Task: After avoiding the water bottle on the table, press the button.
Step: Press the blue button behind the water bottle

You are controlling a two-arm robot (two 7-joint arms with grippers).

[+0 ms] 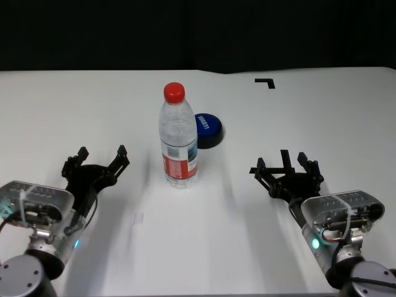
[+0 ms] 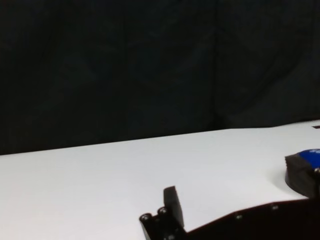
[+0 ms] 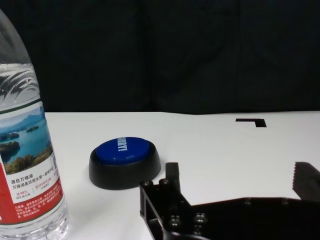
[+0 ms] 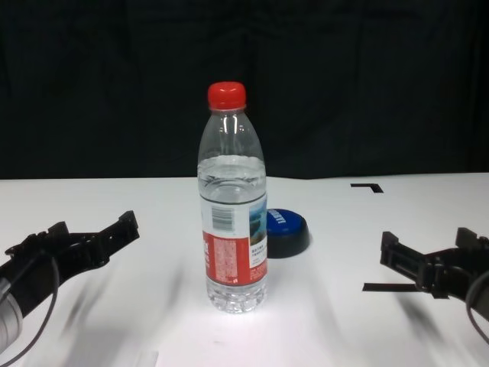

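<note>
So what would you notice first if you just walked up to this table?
The tall bottle with its red cap, standing upright in the middle of the white table. Right behind it, a bit to the robot's right, sits the low blue button, partly hidden by the bottle in the head view. Nearer the robot, the left gripper and right gripper wait open on either side, touching nothing.

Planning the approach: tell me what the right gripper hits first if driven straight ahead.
Probably nothing: the right gripper, open, points across bare table; the button and water bottle lie off to its left.
</note>
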